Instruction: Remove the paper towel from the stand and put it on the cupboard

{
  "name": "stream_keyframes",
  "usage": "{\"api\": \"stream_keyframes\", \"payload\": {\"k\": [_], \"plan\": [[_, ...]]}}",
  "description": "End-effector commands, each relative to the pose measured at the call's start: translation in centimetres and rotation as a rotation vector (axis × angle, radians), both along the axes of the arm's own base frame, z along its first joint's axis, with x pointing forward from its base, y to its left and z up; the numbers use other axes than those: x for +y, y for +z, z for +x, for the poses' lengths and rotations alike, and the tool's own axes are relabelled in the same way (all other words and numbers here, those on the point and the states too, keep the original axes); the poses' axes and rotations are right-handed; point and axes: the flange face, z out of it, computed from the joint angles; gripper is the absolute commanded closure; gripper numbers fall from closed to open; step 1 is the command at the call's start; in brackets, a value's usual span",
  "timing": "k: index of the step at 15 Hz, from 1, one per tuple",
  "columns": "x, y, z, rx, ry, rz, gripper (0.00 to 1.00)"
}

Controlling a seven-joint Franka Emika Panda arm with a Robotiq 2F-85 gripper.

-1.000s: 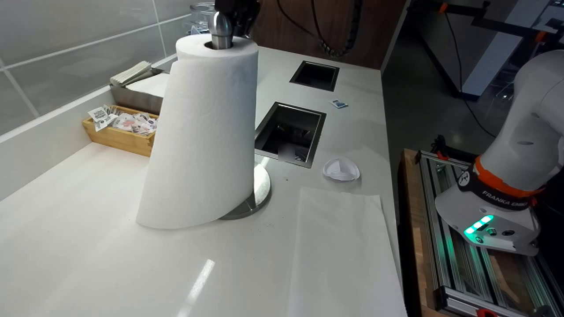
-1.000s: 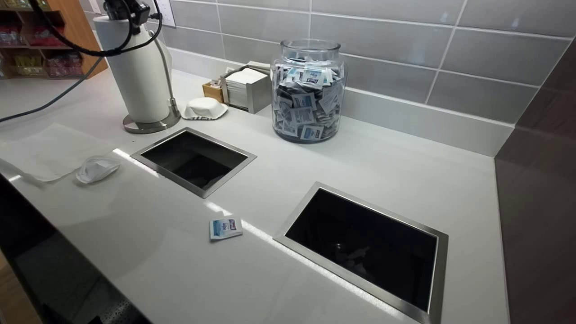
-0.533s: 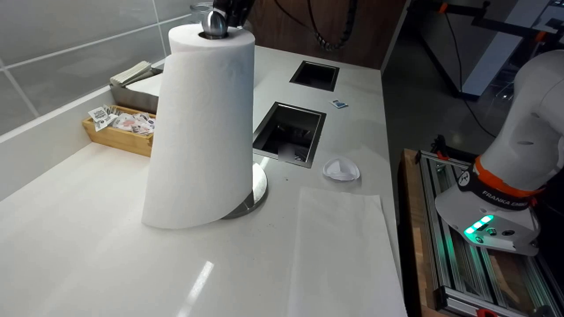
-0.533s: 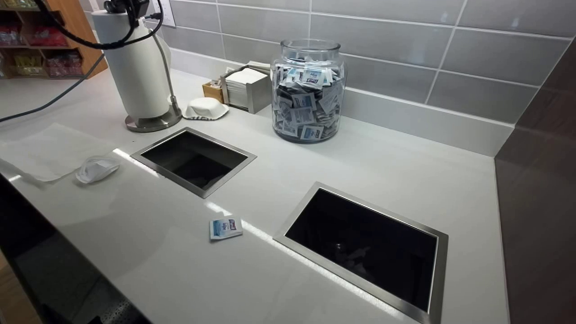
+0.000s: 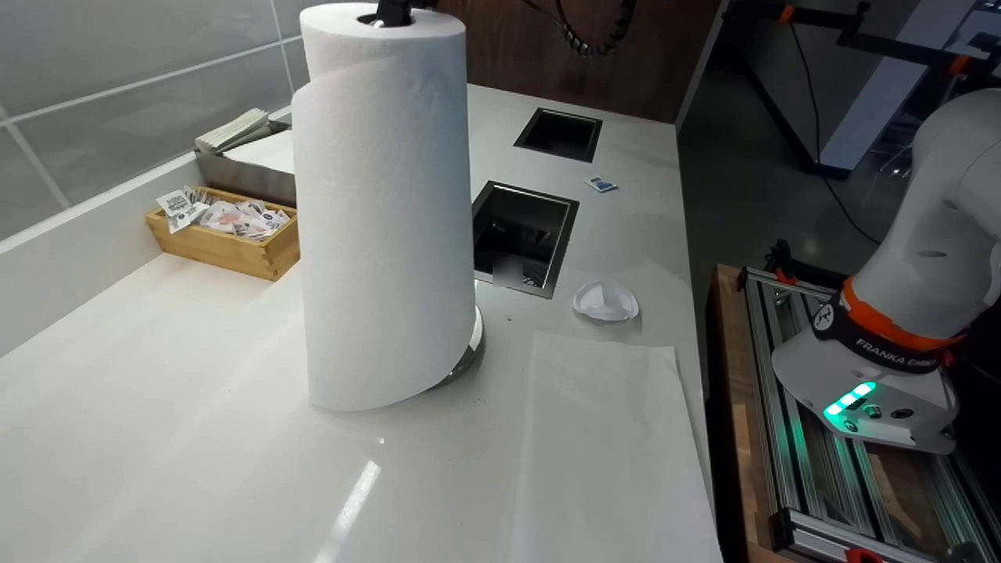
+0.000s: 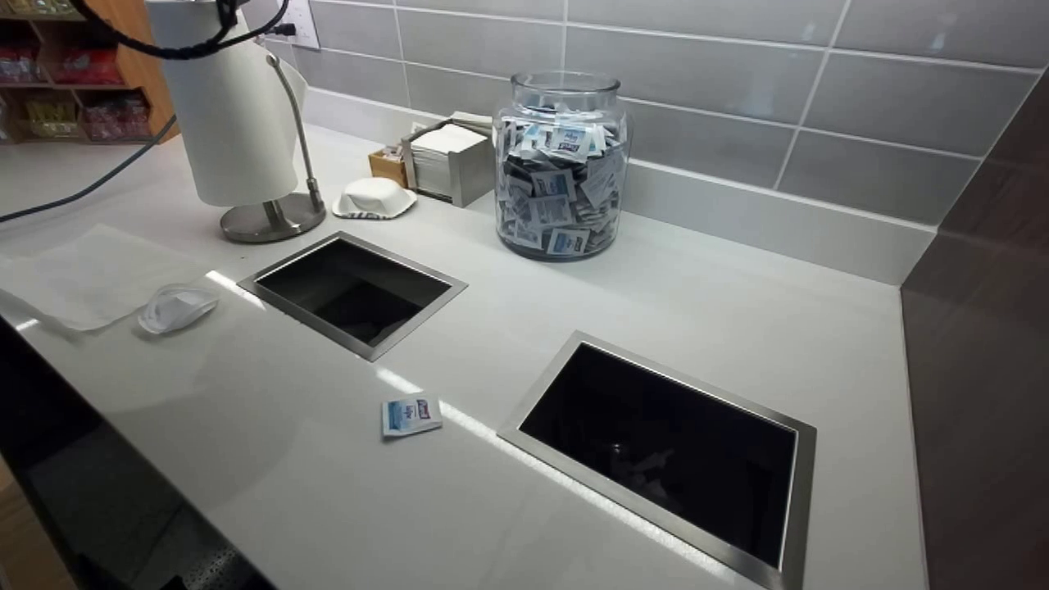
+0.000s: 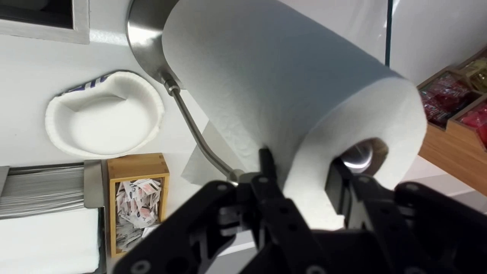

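Note:
The paper towel (image 5: 387, 227) is a thick white roll, raised on the stand and slightly tilted. It also shows in an exterior view (image 6: 233, 131) and in the wrist view (image 7: 266, 57). Below it, the silver stand (image 6: 266, 225) shows its round base and lower rod; its bent side arm runs beside the roll. The stand's knob (image 7: 357, 158) sits inside the brown core. My gripper (image 7: 300, 160) is shut on the roll's wall, one finger in the core, one outside. In an exterior view only its finger (image 5: 395, 12) shows. The stand rests on the white cupboard (image 5: 203, 438).
Cut-outs (image 6: 361, 291) open in the top beside the stand. A white paper bowl (image 7: 110, 118), a napkin holder (image 6: 459, 168), a wooden packet box (image 5: 227, 246) and a glass jar (image 6: 561, 172) stand near the wall. A white sheet (image 5: 610, 453) lies at the edge.
My gripper and the paper towel have moved up along the stand. The knob has sunk into the core, and more base and rod show below. The trailing sheet hangs straighter.

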Motion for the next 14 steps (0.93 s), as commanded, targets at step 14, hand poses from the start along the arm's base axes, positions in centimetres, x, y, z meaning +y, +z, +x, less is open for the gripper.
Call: {"api": "stream_keyframes", "payload": {"k": [14], "plan": [[2.4,10.1,-4.9,-0.108,-0.116,-0.151,0.89]]}}
